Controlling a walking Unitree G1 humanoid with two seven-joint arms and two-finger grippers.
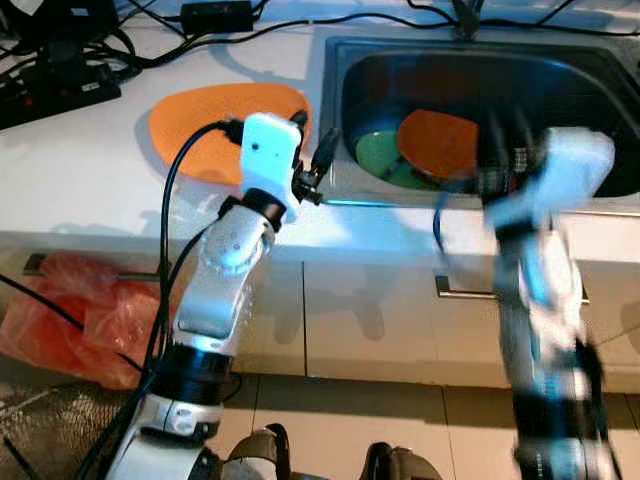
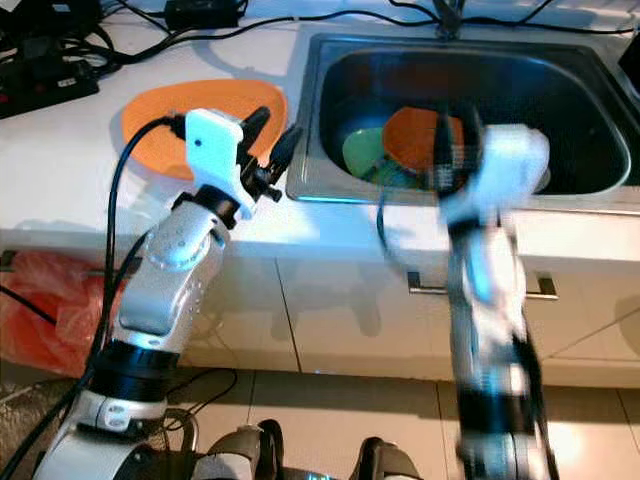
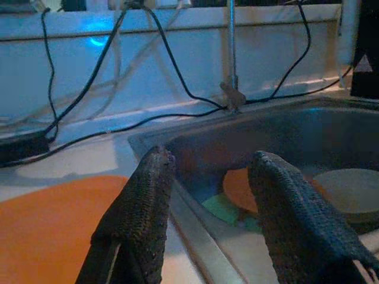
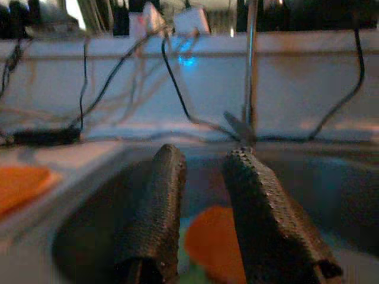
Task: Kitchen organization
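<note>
No legible writing. Orange plate [image 1: 438, 142] tilted on green plate [image 1: 377, 158] in sink [image 1: 345, 80]. Left gripper [image 1: 312, 160] at sink's L rim, right gripper [image 4: 201, 207] over basin; both part-open, empty. Orange mat [image 1: 200, 125] flat on counter [image 1: 80, 180].

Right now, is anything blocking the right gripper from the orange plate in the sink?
Nothing visible does. The right gripper, fingers open, hangs above the sink's front edge, and the orange plate lies uncovered, resting on a green plate.
</note>
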